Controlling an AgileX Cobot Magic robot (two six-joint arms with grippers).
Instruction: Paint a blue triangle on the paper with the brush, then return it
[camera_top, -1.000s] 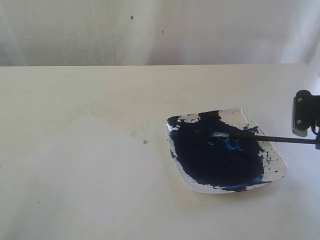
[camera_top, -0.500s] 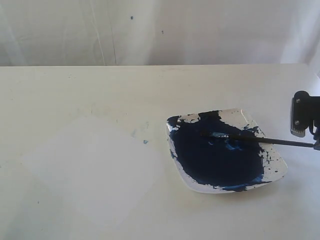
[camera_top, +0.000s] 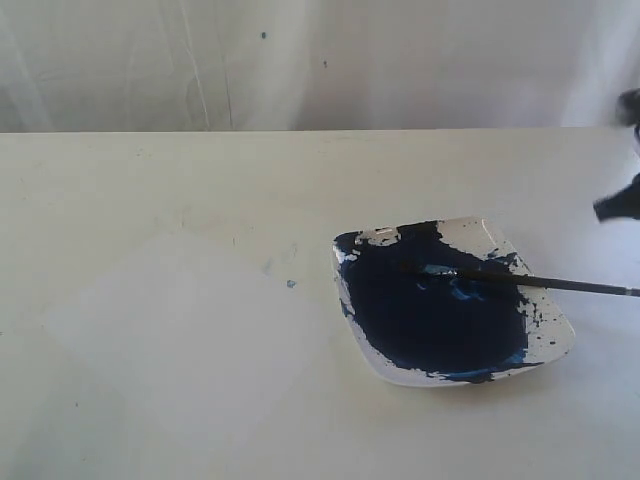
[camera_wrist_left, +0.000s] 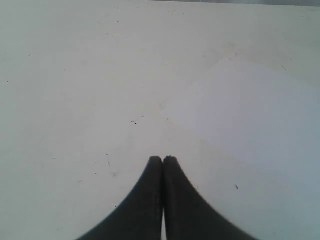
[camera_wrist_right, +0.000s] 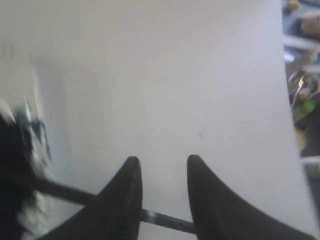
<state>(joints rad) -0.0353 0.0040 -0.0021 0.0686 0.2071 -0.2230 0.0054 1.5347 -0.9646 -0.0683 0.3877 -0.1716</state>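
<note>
Brush (camera_top: 520, 281) lying across the white dish (camera_top: 470, 236), bristles in the dark paint (camera_top: 430, 320), handle jutting past the rim, right gripper (camera_wrist_right: 161, 162) released — fingers spread, left gripper (camera_wrist_left: 163, 159) clenched, empty — near the paper (camera_top: 180, 330)

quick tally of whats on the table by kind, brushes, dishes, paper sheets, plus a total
brushes: 1, the brush, tip end over the dish
dishes: 1, the dish
paper sheets: 1, the paper
total: 3
</note>
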